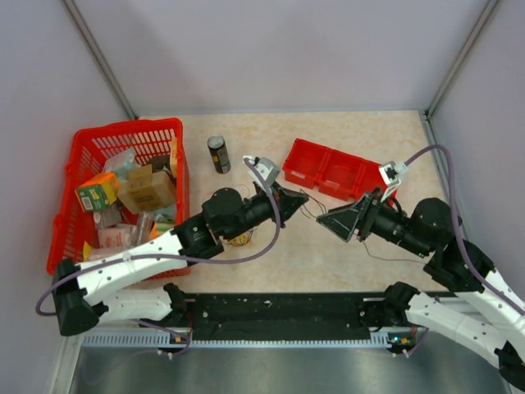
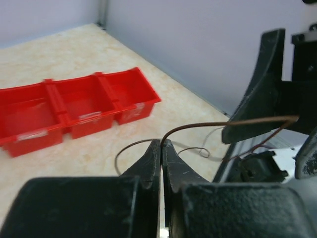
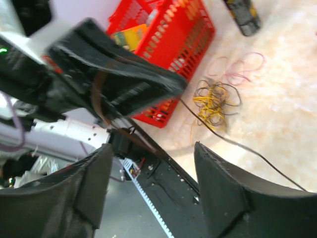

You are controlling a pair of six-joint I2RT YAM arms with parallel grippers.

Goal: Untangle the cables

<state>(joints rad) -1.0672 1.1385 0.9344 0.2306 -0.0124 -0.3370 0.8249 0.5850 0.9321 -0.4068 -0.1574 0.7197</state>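
The left tool (image 2: 161, 146) is pinched shut on a thin brown wire (image 2: 223, 122); the right tool (image 3: 152, 148) is open; the thin yellow and dark cables (image 3: 214, 101) lie bunched on the pale tabletop (image 3: 277, 99) near a red plastic basket (image 3: 173, 34).

Light was bright, even and diffuse from overhead. Shadows on the table (image 1: 295, 263) were faint. The top view was sharp. In both wrist views, fingers (image 2: 143, 173) at 6 o'clock were blurred. The basket (image 3: 183, 34) at 12 o'clock was soft.
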